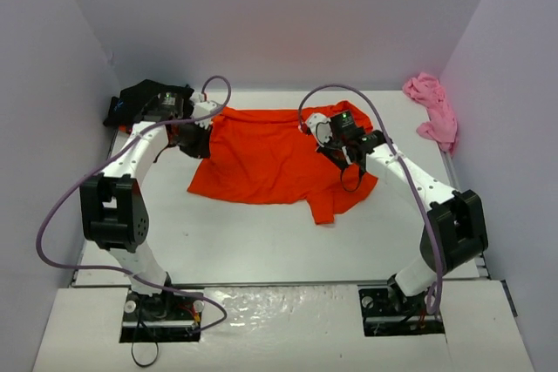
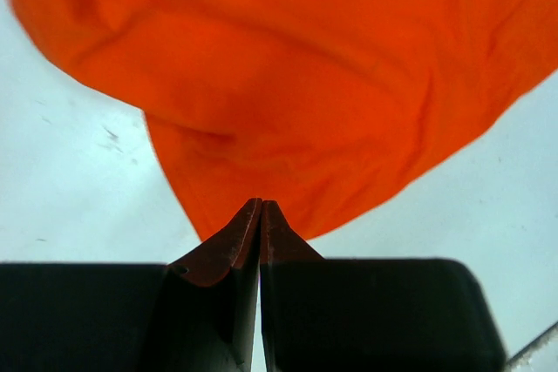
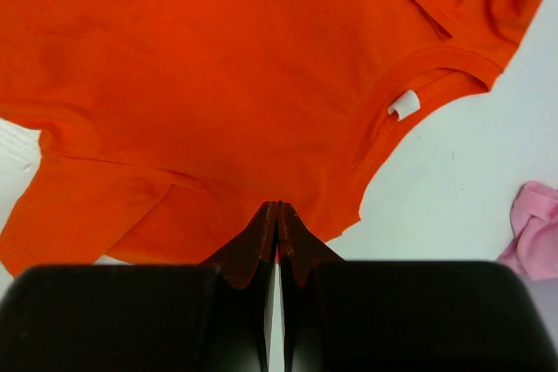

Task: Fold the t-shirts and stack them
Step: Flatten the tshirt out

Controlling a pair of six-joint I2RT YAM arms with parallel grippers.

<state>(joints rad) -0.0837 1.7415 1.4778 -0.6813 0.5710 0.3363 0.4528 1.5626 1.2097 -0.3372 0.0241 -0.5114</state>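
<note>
Our left pincer (image 2: pixel 260 213) and right pincer (image 3: pixel 277 213) are both closed and empty, held above the bright orange-red cloth t-shirt (image 1: pixel 261 163), which lies on the white bench (image 1: pixel 261 246). We should move them to an edge of the cloth to grasp it.

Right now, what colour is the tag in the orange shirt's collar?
White. The tag on the orange shirt shows best in the right wrist view.
</note>
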